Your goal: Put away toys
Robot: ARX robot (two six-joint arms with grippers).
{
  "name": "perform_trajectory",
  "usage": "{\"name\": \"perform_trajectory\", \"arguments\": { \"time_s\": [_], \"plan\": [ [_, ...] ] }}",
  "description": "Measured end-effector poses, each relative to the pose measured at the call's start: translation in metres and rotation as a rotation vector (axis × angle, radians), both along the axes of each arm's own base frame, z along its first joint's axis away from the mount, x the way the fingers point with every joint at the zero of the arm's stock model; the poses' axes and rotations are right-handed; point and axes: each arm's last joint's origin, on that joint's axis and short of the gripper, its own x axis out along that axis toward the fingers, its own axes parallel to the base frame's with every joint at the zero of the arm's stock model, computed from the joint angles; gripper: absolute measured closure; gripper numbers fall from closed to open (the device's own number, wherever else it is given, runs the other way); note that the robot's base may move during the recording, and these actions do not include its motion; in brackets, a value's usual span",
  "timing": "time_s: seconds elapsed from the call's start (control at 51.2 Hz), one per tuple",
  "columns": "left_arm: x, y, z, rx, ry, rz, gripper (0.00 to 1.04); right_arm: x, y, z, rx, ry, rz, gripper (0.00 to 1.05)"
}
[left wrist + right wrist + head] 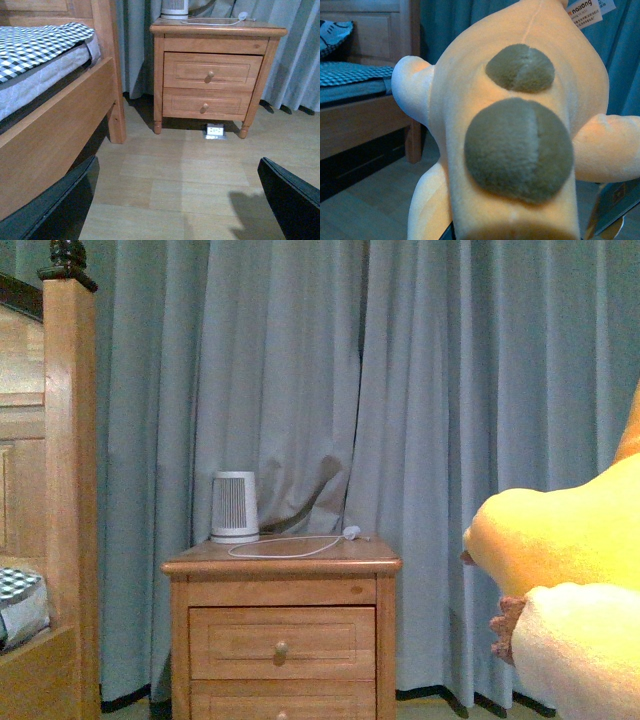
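A wooden nightstand (282,588) with two knobbed drawers (283,642) is standing ahead of the left jaws, against blue-grey curtains (300,360) hanging to the pale plank floor (185,185). A wooden bed frame (60,130) with a checked cover (35,45) is running along the left of those jaws, and a white socket block (215,131) is lying under the nightstand.
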Motion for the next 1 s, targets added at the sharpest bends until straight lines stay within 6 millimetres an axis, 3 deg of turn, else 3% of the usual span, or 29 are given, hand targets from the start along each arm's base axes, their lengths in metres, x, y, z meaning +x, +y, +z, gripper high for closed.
{"name": "perform_trajectory", "arguments": {
  "time_s": [0.996],
  "plan": [
    [-0.0001, 0.0, 0.0001, 0.0, -0.001, 0.0, 0.06, -0.0001, 0.0, 0.0001, -0.001, -0.002, -0.001, 0.98]
  ]
}}
